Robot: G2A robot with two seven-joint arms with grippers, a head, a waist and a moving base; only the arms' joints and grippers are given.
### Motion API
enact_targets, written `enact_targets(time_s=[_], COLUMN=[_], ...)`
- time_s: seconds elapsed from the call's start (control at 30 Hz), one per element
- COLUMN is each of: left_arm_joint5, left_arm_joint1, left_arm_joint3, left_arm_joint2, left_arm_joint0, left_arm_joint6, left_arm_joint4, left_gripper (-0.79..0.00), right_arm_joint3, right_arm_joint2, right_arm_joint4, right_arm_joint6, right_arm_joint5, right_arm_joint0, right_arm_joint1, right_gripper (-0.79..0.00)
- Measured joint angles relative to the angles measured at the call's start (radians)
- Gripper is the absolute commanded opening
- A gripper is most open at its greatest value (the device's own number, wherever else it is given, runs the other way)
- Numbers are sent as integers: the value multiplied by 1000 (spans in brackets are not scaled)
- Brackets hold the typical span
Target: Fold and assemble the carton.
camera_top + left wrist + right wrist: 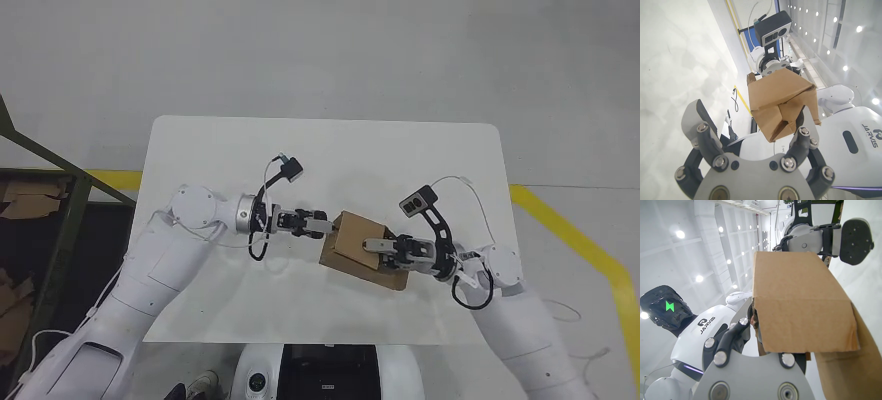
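A brown carton (352, 240) is held above the middle of the white table (300, 150), part-folded, with its end flaps still loose. My right gripper (383, 246) is shut on the carton's wall at the end nearer the right arm. In the right wrist view one of its fingers (748, 318) presses the cardboard edge of the carton (800, 306), and the other is hidden behind it. My left gripper (753, 115) stands open at the opposite end. One of its fingertips (807, 118) lies against the folded flaps of the carton (780, 94), while the other is well apart.
A dark crate with cardboard scraps (35, 215) stands on the floor beside the table's left side. Yellow floor tape (570, 235) runs past the right side. The table's far half is bare white surface.
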Motion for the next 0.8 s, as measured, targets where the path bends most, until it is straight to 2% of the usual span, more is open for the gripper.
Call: enact_targets(time_s=[0.2, 0.4, 0.63, 0.8], left_arm_joint5=[-62, -238, -457, -548], left_arm_joint1=[16, 22, 22, 21], left_arm_joint3=[-30, -78, -96, -108], left_arm_joint2=[-81, -126, -153, -155], left_arm_joint0=[47, 85, 108, 125], left_arm_joint6=[77, 200, 360, 436], left_arm_joint4=[33, 170, 406, 542], left_gripper=[0, 0, 0, 0], right_arm_joint3=[8, 32, 81, 123], right_arm_joint2=[14, 4, -14, -29], right_arm_joint4=[-38, -63, -73, -70], right_arm_joint6=[3, 10, 28, 47], right_arm_joint5=[46, 112, 168, 182], right_arm_joint0=[12, 50, 110, 149], right_arm_joint1=[6, 8, 7, 4], right_gripper=[-785, -785, -785, -785])
